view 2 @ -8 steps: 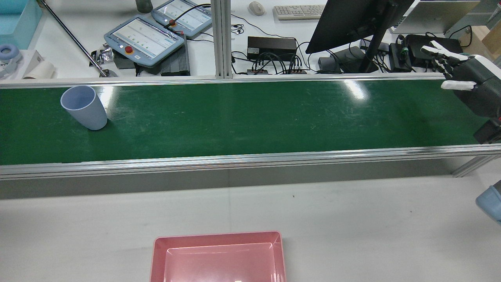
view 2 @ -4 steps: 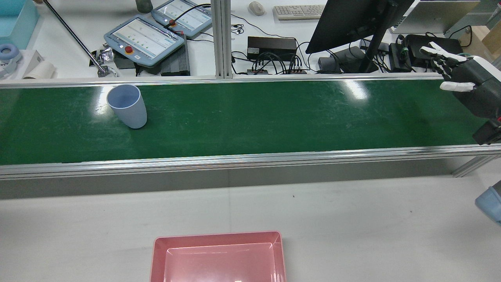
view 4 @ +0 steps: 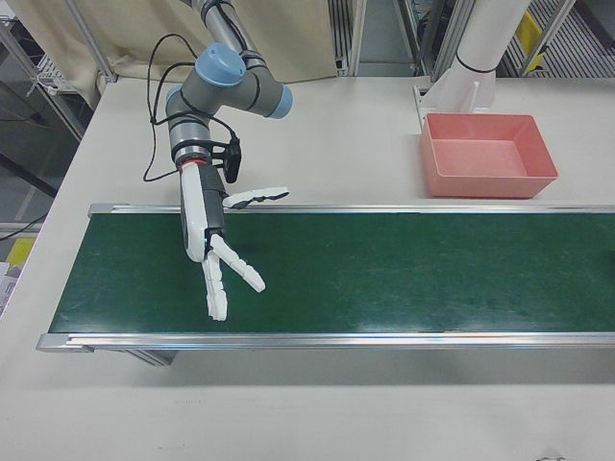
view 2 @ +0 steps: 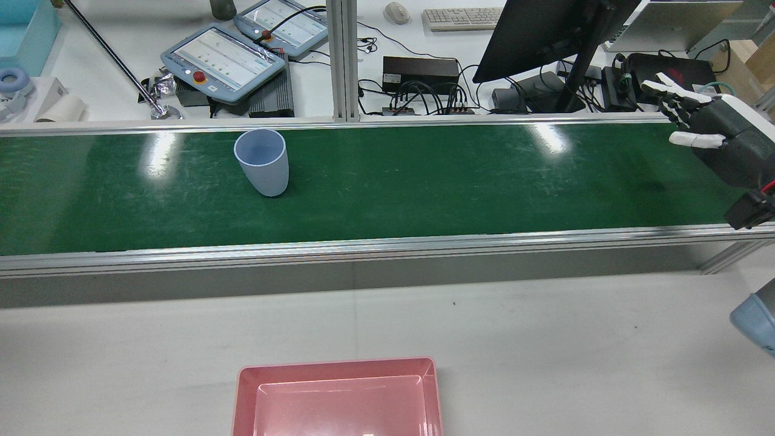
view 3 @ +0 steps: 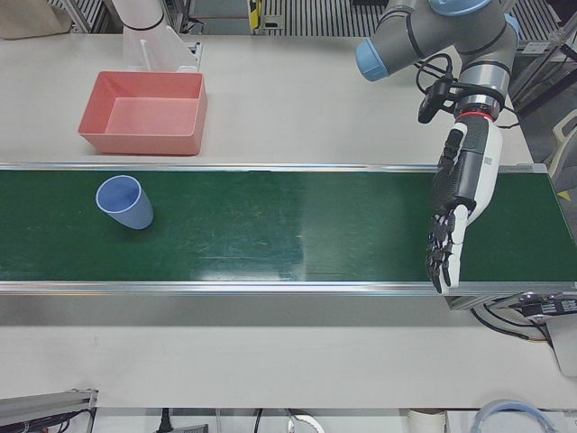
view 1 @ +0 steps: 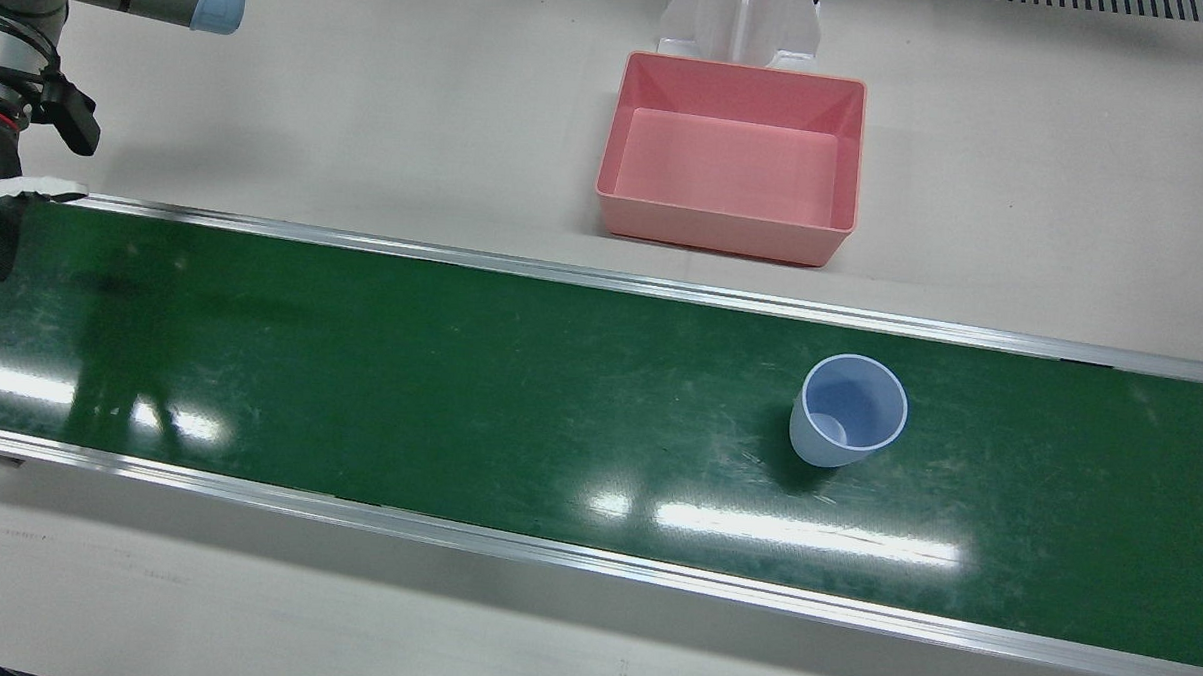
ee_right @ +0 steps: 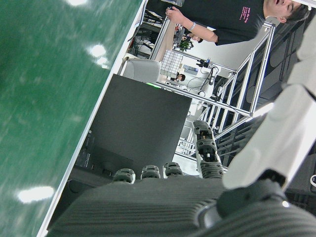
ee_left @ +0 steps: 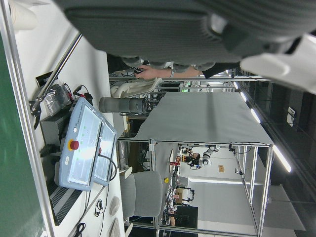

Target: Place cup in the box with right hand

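Observation:
A pale blue cup (view 2: 261,160) stands upright on the green conveyor belt (view 2: 460,175), left of centre in the rear view; it also shows in the front view (view 1: 847,412) and the left-front view (view 3: 123,200). The empty pink box (view 2: 339,396) sits on the white table in front of the belt, also in the front view (view 1: 733,157). My right hand (view 2: 720,124) is open with fingers spread over the belt's right end, far from the cup; the right-front view (view 4: 207,230) shows it too. My left hand (view 3: 460,194) hangs open over the belt's other end, holding nothing.
Aluminium rails (view 2: 387,245) edge the belt. Behind it in the rear view are teach pendants (view 2: 223,60), a monitor (view 2: 545,36) and cables. A white pedestal (view 1: 741,23) stands behind the box.
The cup has travelled along the belt to the right in the rear view, toward my right hand. My right hand has shifted slightly up and left.

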